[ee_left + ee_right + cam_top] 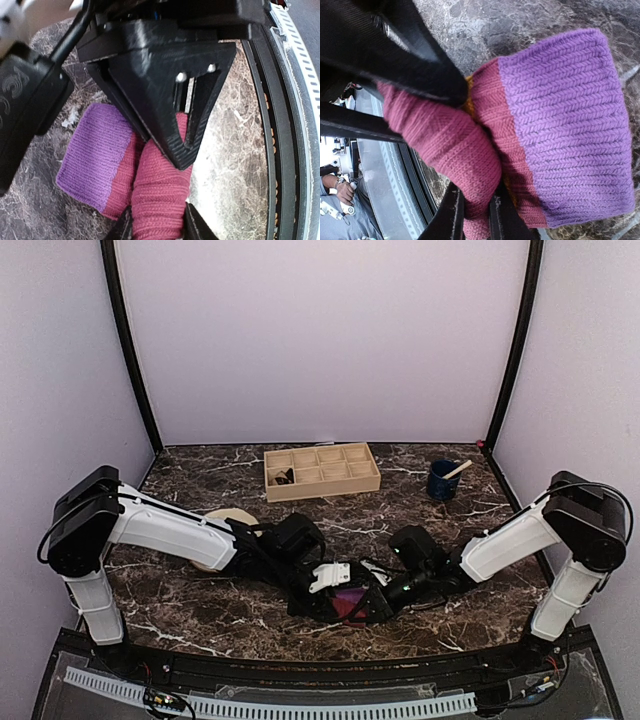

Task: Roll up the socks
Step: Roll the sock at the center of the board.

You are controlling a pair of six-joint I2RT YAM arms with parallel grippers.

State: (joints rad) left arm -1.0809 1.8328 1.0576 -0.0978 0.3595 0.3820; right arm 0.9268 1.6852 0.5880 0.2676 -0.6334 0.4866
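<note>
At lower centre of the top view, the magenta sock (350, 602) lies on the dark marble table (200, 605) between the two arm tips, at the near edge. Its purple cuff (565, 125) lies flat. The magenta foot part is bunched into a thick fold, with a sliver of orange at the seam.

The left gripper (157, 224) is closing on that fold. The right gripper (476, 214) pinches magenta fabric tight.

No second sock can be made out here.

Step judged: mid-roll, fold started, cuff not yet taken in. Next move likely needs one claw to hold the roll while the other turns it toward the cuff.

Farther up the frame: beige plate (228, 514), wooden tray (320, 488), blue cup (441, 481).
</note>
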